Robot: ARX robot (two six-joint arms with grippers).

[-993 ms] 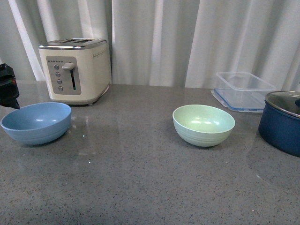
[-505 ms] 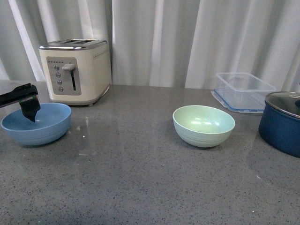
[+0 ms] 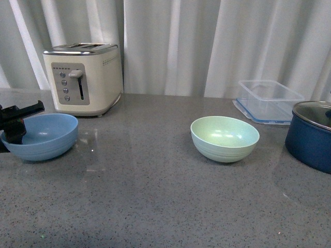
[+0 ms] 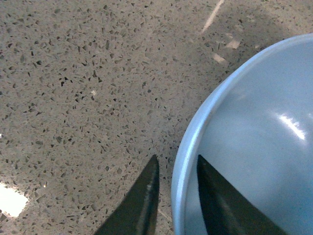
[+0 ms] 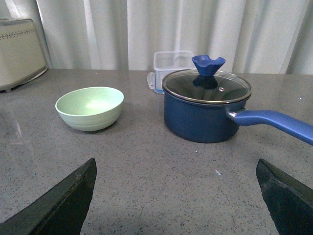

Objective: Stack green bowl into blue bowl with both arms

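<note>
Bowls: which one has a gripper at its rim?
The blue bowl: the left gripper straddles its rim, one finger inside, one outside. The green bowl stands untouched.

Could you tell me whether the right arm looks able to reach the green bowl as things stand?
Probably yes: the right gripper is open, only bare countertop lies between it and the green bowl, and the navy pot stands apart to one side.
</note>
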